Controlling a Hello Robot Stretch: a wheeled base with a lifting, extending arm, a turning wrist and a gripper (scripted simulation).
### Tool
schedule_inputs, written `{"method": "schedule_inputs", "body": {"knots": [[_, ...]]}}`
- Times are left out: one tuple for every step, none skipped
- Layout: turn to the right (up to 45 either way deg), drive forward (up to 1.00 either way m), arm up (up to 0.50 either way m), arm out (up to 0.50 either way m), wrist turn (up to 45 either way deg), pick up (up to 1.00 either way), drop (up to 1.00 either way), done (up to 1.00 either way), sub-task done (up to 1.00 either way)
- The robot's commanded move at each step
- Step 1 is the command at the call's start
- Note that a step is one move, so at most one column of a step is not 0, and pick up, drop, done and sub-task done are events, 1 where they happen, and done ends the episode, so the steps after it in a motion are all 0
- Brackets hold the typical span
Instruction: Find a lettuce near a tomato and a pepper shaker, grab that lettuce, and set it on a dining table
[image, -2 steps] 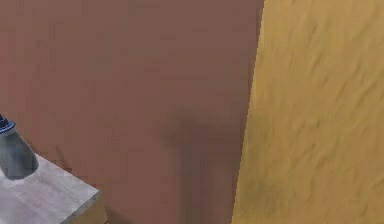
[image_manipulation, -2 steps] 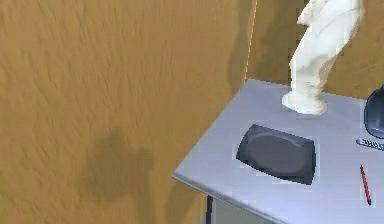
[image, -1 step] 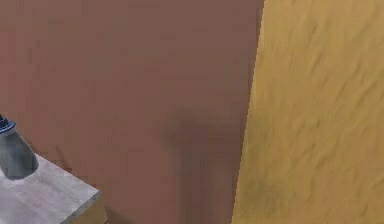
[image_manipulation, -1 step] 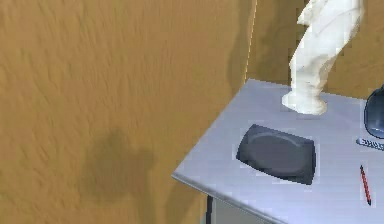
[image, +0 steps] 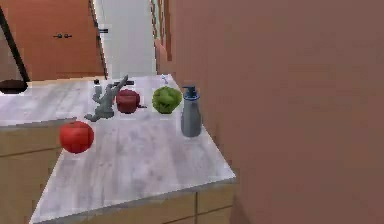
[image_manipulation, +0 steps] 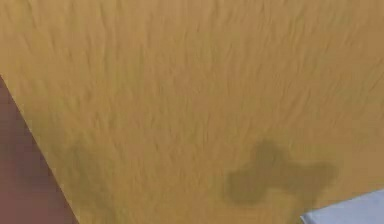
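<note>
The lettuce (image: 166, 99) is seen in the forward view as a small, round green head. It rests toward the back of the counter (image: 140, 165), near the far right corner. It is judged to be light and leafy: soft on the outside, easily crushed or torn, and not slippery. A hold across its widest middle is advised, with gentle pressure so that the leaves are not bruised. Being round, it may be expected to roll if it is nudged off-centre.

A grey bottle (image: 190, 112) stands upright just beside it on the right. This bottle is tall and narrow, so it could be knocked over by a careless reach. A dark red ball (image: 128, 100) lies near the lettuce on the left, and a grey figure (image: 104, 102) is set beyond that. What is taken for the tomato (image: 76, 136), brighter red, lies well apart, nearer the front and to the left. The front of the lettuce is left free, so an approach from there or from above is judged safest.

The counter is bounded on the right by a brown wall (image: 300, 100). How the tool is set cannot be told.
</note>
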Motion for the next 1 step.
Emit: {"method": "schedule_inputs", "body": {"knots": [[-45.0,0.0,0.0,0.0,0.0,0.0,0.0,0.0,0.0]]}}
